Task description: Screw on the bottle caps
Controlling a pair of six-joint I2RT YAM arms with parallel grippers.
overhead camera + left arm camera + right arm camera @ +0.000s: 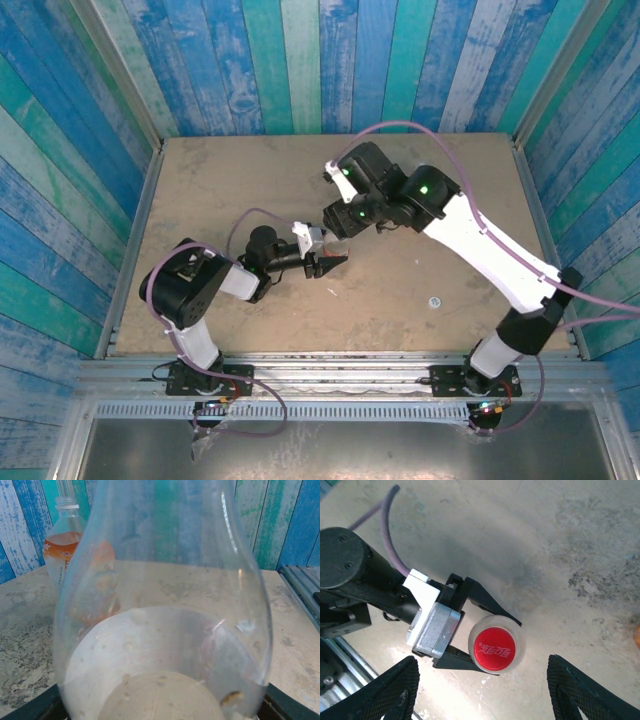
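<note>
Top view, left gripper (328,265): reaches in from the left to mid-table, fingers low beside the right arm's head
Top view, right gripper (348,215): hangs over the middle of the table (220,180), directly above the left gripper's fingers; its jaw state cannot be told from up here
Top view, white cap (435,300): lies alone on the bare tabletop, well apart to the right of both grippers
Left wrist view, clear bottle (165,605): stands upright and very close to the lens, with the dark left fingers (30,711) at both lower corners on either side of it
Left wrist view, orange bottle (65,545): upright on the table behind and to the left of the clear bottle, seen partly through it, its threaded neck bare
Right wrist view, red cap (493,651): sits on top of the clear bottle (517,645), seen from straight above; how far it is screwed down cannot be told
Right wrist view, left gripper (502,647): jaws closed on the clear bottle well below the cap, one finger on each side
Right wrist view, right gripper (482,690): jaws spread wide, its fingers (395,690) at the lower corners, clear of the red cap and holding nothing
</note>
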